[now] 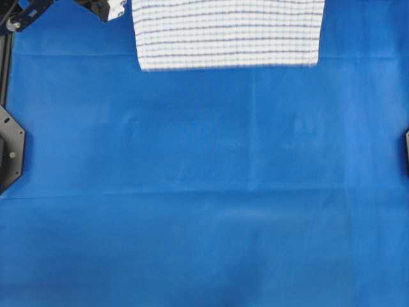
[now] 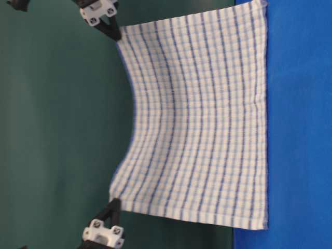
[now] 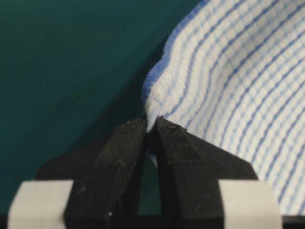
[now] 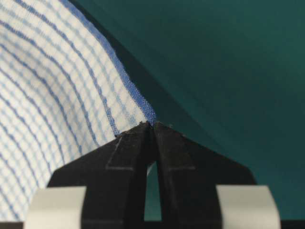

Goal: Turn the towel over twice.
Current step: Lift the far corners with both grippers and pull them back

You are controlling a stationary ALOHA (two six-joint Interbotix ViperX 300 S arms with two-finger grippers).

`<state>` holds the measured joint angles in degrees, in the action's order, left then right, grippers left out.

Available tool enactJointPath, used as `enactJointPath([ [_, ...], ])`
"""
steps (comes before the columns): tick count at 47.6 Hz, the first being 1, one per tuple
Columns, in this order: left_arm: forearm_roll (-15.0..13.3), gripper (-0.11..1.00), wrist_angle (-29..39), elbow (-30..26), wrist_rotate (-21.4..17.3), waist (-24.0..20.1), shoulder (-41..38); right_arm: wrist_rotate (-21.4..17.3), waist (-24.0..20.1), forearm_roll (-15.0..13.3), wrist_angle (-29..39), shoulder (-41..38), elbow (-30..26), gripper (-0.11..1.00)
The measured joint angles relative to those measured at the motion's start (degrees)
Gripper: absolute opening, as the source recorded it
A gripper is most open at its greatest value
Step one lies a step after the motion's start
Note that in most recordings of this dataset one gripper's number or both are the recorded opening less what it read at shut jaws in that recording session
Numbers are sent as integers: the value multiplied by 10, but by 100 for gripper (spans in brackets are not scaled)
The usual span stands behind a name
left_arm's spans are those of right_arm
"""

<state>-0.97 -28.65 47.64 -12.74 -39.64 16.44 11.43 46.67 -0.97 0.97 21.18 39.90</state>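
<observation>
The towel (image 2: 202,119), white with dark-blue and pale-blue stripes, hangs upright at the far side of the table and sags in a curve along its top edge. Its lower edge (image 1: 227,61) rests on the blue sheet. My left gripper (image 3: 151,121) is shut on one upper corner of the towel, and the cloth spreads away to its right. That gripper also shows at the top left of the overhead view (image 1: 118,9). My right gripper (image 4: 152,125) is shut on the other upper corner at its blue hem, with the cloth spreading to its left.
A plain blue sheet (image 1: 204,192) covers the whole table in front of the towel. Black arm mounts stand at the table's left edge (image 1: 9,150) and right edge (image 1: 406,150). A dark green backdrop (image 2: 57,124) stands behind the towel.
</observation>
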Motion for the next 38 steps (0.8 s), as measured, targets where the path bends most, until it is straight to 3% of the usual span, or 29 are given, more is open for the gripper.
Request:
enactJointPath([
  [13,0,4,1,27,3,38,59,-5,-43,0,40,74,19,6],
  [23,0,4,15,63,27,78,105,-8,-83,8,91,142,49,6],
  [38,0,4,118,131,35,180,218,-18,-196,39,187,232,96,6],
])
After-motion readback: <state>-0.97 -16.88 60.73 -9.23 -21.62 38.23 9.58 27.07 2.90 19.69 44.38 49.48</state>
